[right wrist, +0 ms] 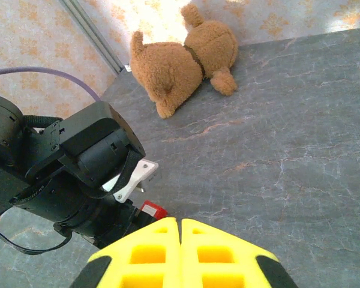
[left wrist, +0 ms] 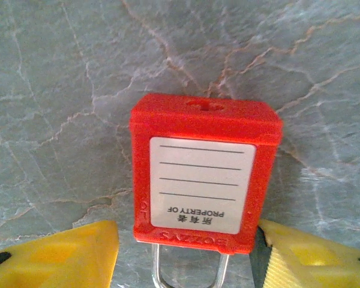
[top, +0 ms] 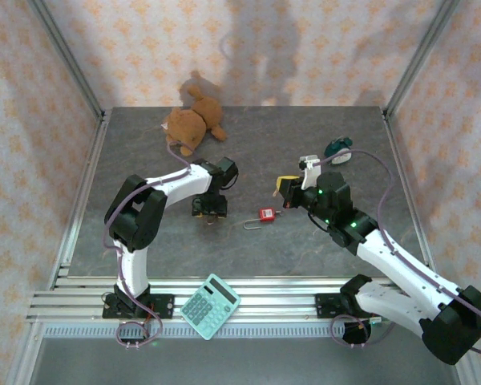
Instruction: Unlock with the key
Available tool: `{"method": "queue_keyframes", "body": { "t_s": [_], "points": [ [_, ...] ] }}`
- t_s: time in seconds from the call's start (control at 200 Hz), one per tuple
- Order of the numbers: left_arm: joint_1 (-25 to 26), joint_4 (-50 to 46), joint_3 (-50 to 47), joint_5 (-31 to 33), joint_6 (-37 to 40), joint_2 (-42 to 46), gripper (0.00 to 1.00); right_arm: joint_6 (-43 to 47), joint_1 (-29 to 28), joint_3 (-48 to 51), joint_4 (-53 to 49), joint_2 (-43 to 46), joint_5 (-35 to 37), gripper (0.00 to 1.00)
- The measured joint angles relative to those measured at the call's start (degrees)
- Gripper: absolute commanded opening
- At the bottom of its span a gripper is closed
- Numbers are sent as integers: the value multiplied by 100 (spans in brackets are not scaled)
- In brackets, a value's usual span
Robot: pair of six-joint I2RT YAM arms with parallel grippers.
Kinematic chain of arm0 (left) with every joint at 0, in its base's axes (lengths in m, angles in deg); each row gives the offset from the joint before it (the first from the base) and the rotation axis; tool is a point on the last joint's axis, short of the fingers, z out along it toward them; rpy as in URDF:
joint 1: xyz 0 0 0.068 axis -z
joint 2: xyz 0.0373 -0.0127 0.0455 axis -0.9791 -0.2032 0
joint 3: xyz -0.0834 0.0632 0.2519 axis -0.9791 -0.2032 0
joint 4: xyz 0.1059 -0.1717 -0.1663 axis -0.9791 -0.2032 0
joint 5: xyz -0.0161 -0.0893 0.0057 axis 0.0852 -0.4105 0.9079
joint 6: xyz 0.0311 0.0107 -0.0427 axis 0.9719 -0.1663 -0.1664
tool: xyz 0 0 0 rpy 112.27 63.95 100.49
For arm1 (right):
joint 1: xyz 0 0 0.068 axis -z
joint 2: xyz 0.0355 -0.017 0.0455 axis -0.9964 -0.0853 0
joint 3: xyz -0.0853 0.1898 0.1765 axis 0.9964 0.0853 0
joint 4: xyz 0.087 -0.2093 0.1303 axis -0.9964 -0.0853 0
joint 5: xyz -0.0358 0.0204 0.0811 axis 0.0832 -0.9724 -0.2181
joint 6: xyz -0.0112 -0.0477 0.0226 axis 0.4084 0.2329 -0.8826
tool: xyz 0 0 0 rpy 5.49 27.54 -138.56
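While watching the red safety padlock, loose on the table at 3 o'clock from the parted, empty left gripper and 7 o'clock from the clenched right gripper, beware of skidding under a 1-sided nudge.

Left arm and right arm: white links, black joints, purple cables along each. The right gripper has yellow, black-edged fingers.

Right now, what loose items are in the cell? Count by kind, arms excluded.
Teddy bear: 1
Red padlock: 2
Calculator: 1
Teal-and-white item, kind unclear: 1
Total: 5
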Motion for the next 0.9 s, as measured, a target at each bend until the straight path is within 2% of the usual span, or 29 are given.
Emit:
{"method": "queue_keyframes", "body": {
  "t_s": [0.25,0.901],
  "points": [
    [0,33,103,15,297,2,59,2,0,0,0,-22,2,0],
    [-188,114,116,98,365,-83,49,2,0,0,20,-44,-44,0]
  ]
}}
